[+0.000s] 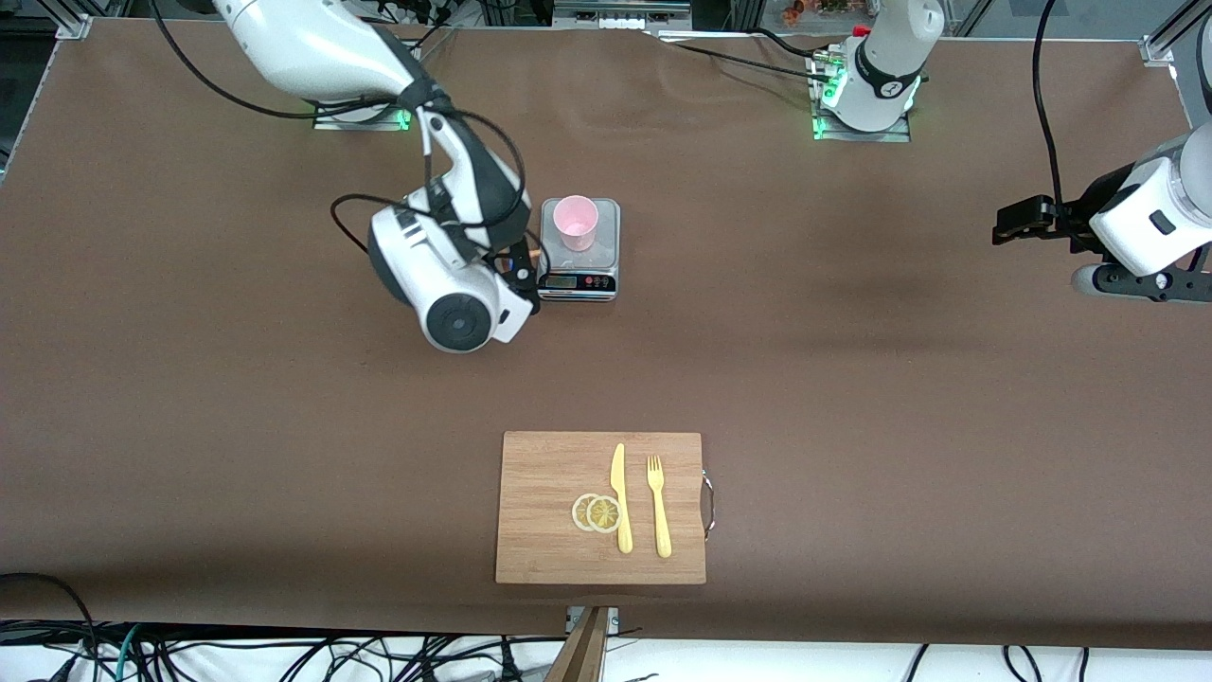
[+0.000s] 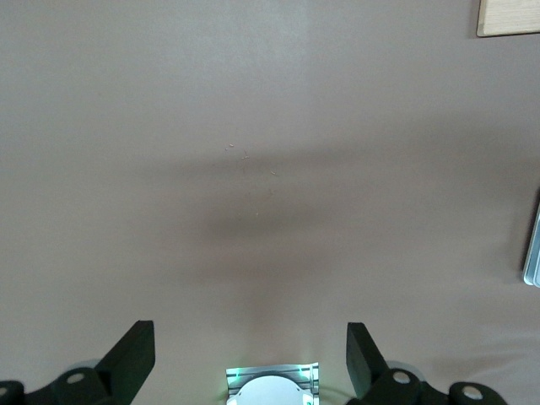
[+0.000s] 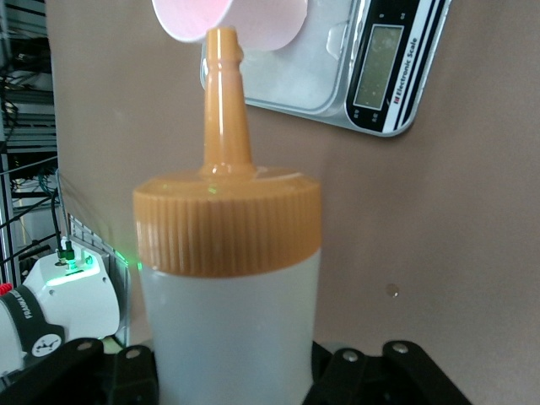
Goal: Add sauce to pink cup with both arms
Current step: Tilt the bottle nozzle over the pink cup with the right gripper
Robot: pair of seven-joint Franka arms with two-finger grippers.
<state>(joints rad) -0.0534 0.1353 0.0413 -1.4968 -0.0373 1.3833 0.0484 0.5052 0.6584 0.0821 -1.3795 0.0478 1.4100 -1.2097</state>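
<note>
The pink cup [image 1: 576, 223] [image 3: 232, 21] stands upright on a small kitchen scale [image 1: 579, 275] [image 3: 371, 67]. My right gripper [image 1: 524, 275] [image 3: 232, 375] hovers beside the scale, toward the right arm's end of the table. It is shut on the whitish squeeze bottle [image 3: 228, 304] that holds the sauce. The bottle's orange nozzle [image 3: 224, 93] [image 1: 537, 254] points at the cup, its tip close to the cup's wall. No sauce shows. My left gripper [image 2: 251, 333] waits open and empty over bare table at the left arm's end.
A wooden cutting board [image 1: 544, 474] [image 2: 510, 17] lies near the front edge of the table. On it are a yellow knife [image 1: 620, 497], a yellow fork [image 1: 658, 507] and two lemon slices [image 1: 597, 512]. The left arm's base [image 1: 866, 95] stands at the back.
</note>
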